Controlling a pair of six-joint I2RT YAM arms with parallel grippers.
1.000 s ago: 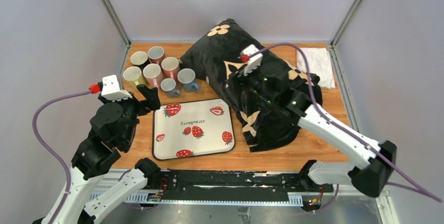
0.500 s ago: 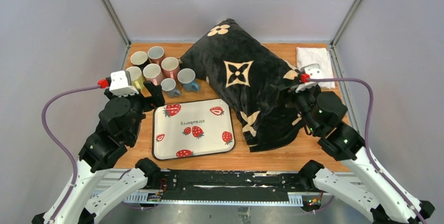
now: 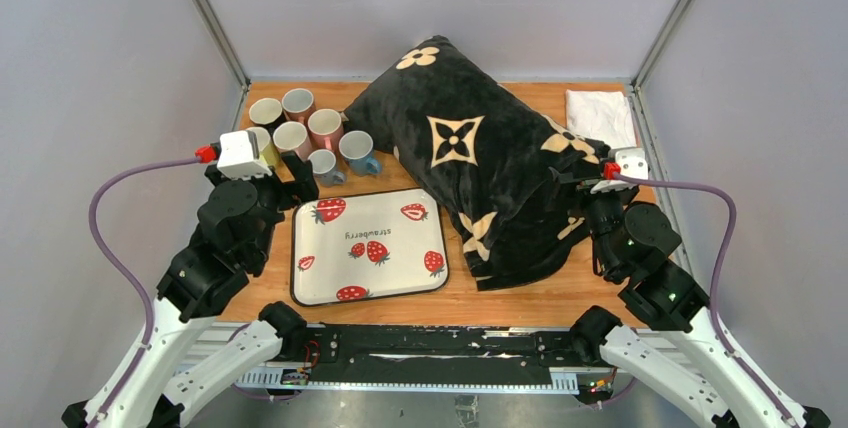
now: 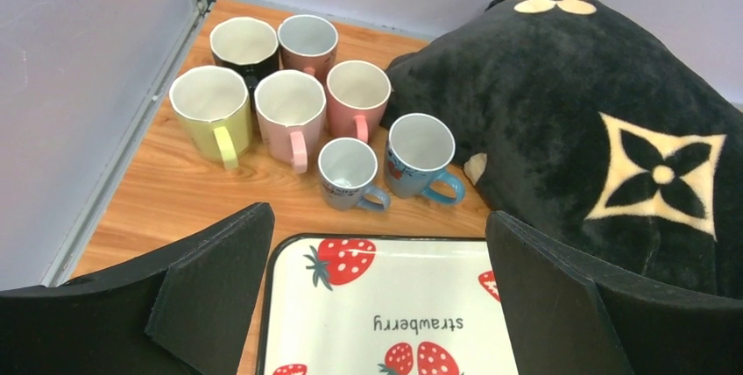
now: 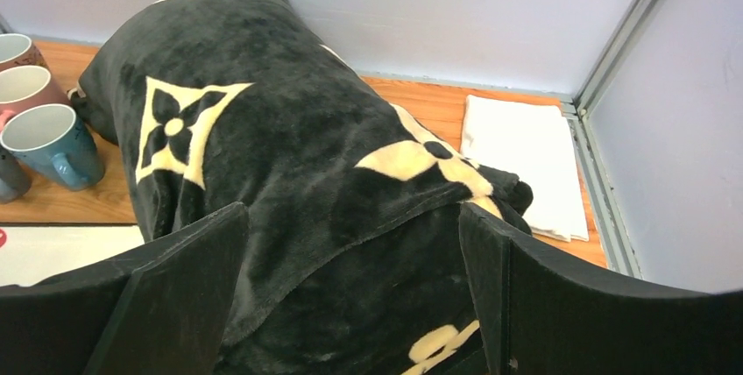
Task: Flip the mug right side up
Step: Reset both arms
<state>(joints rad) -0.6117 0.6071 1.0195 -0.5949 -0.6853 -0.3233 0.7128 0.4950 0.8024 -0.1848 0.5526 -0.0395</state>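
Several mugs stand in a cluster at the back left, all with the mouth up: black [image 4: 244,42], brown [image 4: 307,38], yellow [image 4: 210,101], two pink [image 4: 289,104] [image 4: 358,92], small grey-blue [image 4: 348,169] and blue [image 4: 420,149]. The cluster also shows in the top view [image 3: 306,134]. No upside-down mug shows. My left gripper [image 3: 297,181] is open and empty above the tray's far left corner, just short of the mugs [image 4: 377,228]. My right gripper [image 3: 590,206] is open and empty at the right side of the black pillow [image 5: 350,217].
A white strawberry tray [image 3: 400,258] lies at front centre. A big black pillow [image 3: 470,148] with cream flowers fills the middle and right, beside the blue mug. A folded white cloth [image 3: 600,113] lies at the back right corner. Walls close the left, back and right.
My right arm has drawn back from over the pillow to its right near side. My left arm has shifted slightly forward and to the right toward the mugs.
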